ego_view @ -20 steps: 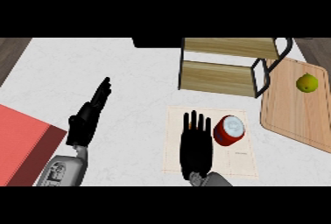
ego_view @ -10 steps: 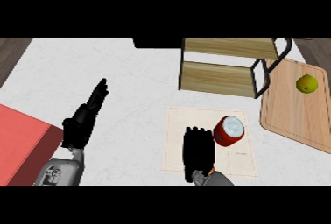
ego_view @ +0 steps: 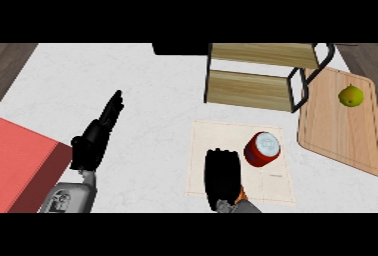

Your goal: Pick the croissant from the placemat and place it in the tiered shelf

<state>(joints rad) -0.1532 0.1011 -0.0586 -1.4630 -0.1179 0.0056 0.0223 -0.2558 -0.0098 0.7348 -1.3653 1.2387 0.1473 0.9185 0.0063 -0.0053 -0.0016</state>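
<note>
Croissant (ego_view: 241, 194) is almost wholly hidden: only a small orange-brown sliver shows at the lower right edge of the right hand (ego_view: 222, 175), low on the placemat (ego_view: 277, 186). The right hand comes in from the view's lower edge and sits over the left half of the placemat. Its fingers (ego_view: 221, 154) are bent downward and curled over the croissant, so the hand looks short and bunched. How much of the croissant they enclose cannot be seen.

Just to the right of that hand, a red can (ego_view: 262, 148) stands upright on the placemat, its pale round end facing up. It sits close to the fingers without clearly touching them.

The tiered shelf (ego_view: 249, 89) stands beyond the placemat, toward the top of the view. It has two wooden levels in a dark frame, and nothing shows on either level. To the right of the shelf and placemat, a wooden cutting board (ego_view: 332, 132) lies on the white surface (ego_view: 155, 100), with a yellow-green fruit (ego_view: 352, 96) on its upper part.

The left hand (ego_view: 94, 142) is at the left, well apart from the placemat. Its fingers are straight and together, pointing up and slightly right, and they hold nothing. A red block (ego_view: 22, 162) fills the lower left corner beside that arm. A dark object (ego_view: 181, 48) sits at the top edge, next to the shelf.
</note>
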